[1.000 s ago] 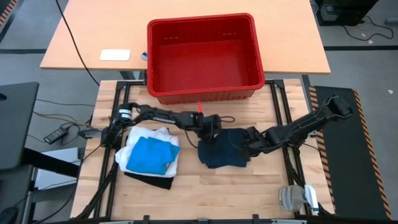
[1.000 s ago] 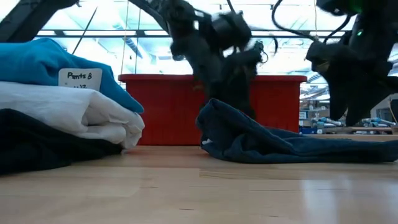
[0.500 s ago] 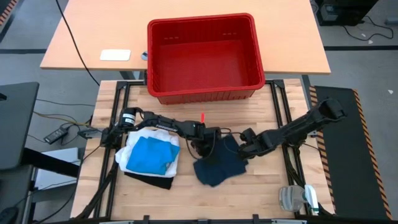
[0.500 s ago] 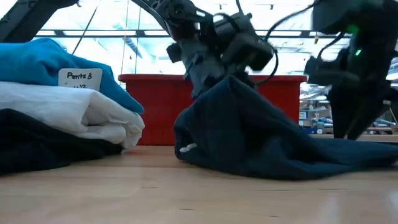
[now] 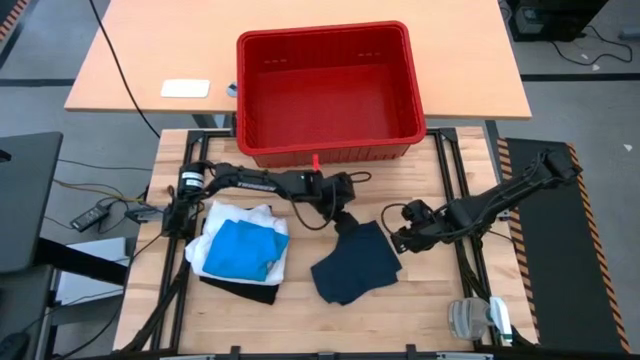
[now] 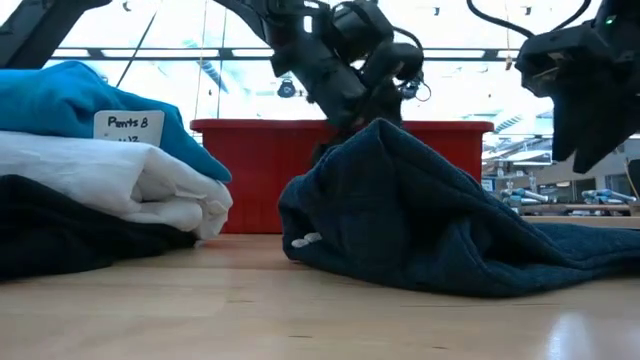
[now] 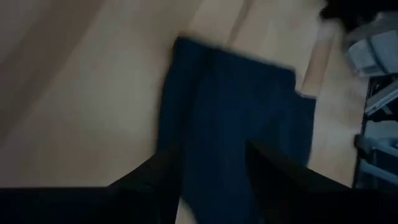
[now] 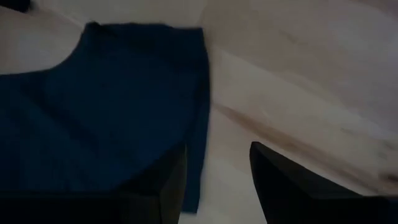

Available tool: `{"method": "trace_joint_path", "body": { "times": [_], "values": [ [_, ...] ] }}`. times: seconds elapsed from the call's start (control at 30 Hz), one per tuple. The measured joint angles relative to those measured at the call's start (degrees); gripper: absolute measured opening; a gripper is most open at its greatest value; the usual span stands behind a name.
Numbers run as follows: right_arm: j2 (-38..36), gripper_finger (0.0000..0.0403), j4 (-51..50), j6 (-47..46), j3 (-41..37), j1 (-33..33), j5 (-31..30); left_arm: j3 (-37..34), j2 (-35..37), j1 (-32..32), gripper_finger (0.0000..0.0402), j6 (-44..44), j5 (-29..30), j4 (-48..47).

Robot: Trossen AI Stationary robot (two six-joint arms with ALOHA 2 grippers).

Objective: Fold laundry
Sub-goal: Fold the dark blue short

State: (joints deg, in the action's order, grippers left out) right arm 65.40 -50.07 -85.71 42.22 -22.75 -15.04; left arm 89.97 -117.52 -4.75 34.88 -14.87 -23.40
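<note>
A dark blue garment (image 5: 357, 265) lies in the middle of the table, its far end drawn up into a peak (image 6: 385, 135). My left gripper (image 5: 345, 212) is part open over that end. My right gripper (image 5: 403, 238) hangs open above the table, just off the garment's right edge (image 8: 202, 93), with nothing between its fingers. At the left is a folded stack (image 5: 240, 250). A black garment (image 6: 60, 240) is at the bottom, a white T-shirt (image 6: 130, 180) rests on it, and a bright blue piece (image 6: 70, 95) is on top. My left gripper has its two fingers at the dark blue garment's far end (image 7: 214, 146), coming from above on a slant. Whether it holds any of the cloth, one layer or several, I cannot tell. That end is lifted off the table. The cloth slopes down from it, and the near and right parts (image 6: 560, 255) lie on the table.
A red plastic basket (image 5: 330, 90) stands on the far table behind the work surface. A grey and white object (image 5: 478, 318) sits at the near right corner. Bare wood lies in front of the garment and between it and the stack.
The dark blue garment has shifted toward the near edge. Its far end, which lay low, now stands up as a peak under my left gripper. That gripper dipped toward the near edge, then rose and went back toward the basket. My right gripper has risen clear of the cloth and drawn toward the right.
</note>
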Motion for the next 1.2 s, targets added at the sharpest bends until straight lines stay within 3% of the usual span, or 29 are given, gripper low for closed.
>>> {"method": "trace_joint_path", "body": {
  "times": [0.1,0.3,0.43,0.57,0.8,0.97,1.2],
  "values": [
    [1.48,0.0181,5.29,7.28,-0.87,0.94,-3.12,-0.01,-1.46,0.33,0.0174,-5.35,0.09,2.61],
    [6.79,0.0175,21.17,36.72,-6.12,2.52,-9.39,0.0,-2.22,1.13,0.0174,-19.86,0.28,5.94],
    [10.4,0.0152,27.11,48.31,-9.55,3.34,-7.24,0.02,-2.22,1.53,0.0174,-28.14,0.35,5.97],
    [12.78,0.0127,30.73,51.56,-12.36,4.56,-3.57,0.02,-2.22,2.09,0.0174,-30.06,0.74,5.58],
    [14.16,0.0099,34.14,54.09,-13.3,6.0,-4.6,0.02,-2.22,2.1,0.0174,-29.51,4.58,5.01],
    [13.36,0.0091,37.95,55.2,-13.31,6.46,-1.98,0.02,-2.22,2.19,0.0174,-27.91,4.52,4.5],
    [13.19,0.0094,39.29,52.25,-13.31,7.96,-3.34,0.02,-2.22,2.14,0.0174,-23.86,4.53,3.66]
  ]
}}
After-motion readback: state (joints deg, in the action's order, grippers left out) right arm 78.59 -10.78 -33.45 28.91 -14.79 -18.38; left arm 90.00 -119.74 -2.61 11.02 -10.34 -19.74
